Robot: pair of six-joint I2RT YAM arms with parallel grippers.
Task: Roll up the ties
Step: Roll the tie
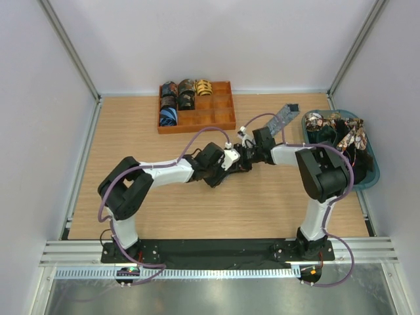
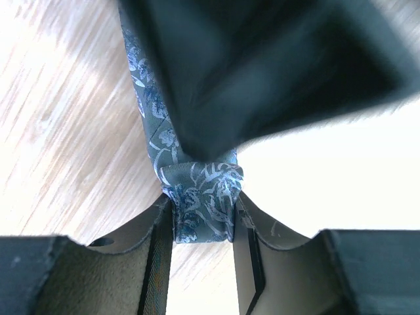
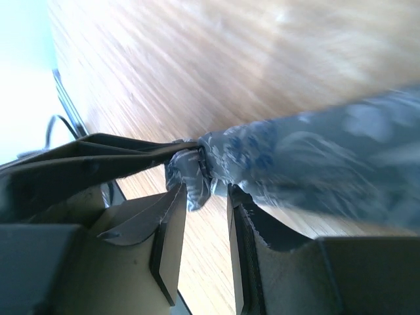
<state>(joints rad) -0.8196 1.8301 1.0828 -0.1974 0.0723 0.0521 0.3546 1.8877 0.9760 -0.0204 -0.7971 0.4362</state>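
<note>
Your left gripper [image 2: 202, 220] alone clamps grey-blue tie [image 1: 283, 118]; free length runs toward top view's upper right.

pale white walls [image 1: 197, 39] and aluminium frame posts [image 1: 69, 47] around a light wooden table [image 1: 262, 210]

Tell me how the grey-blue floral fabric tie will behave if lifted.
Probably floppy: the grey-blue floral fabric tie bunches where the left tool pinches it. Likely light, being thin cloth. Its pinched end may loosen if released.
</note>
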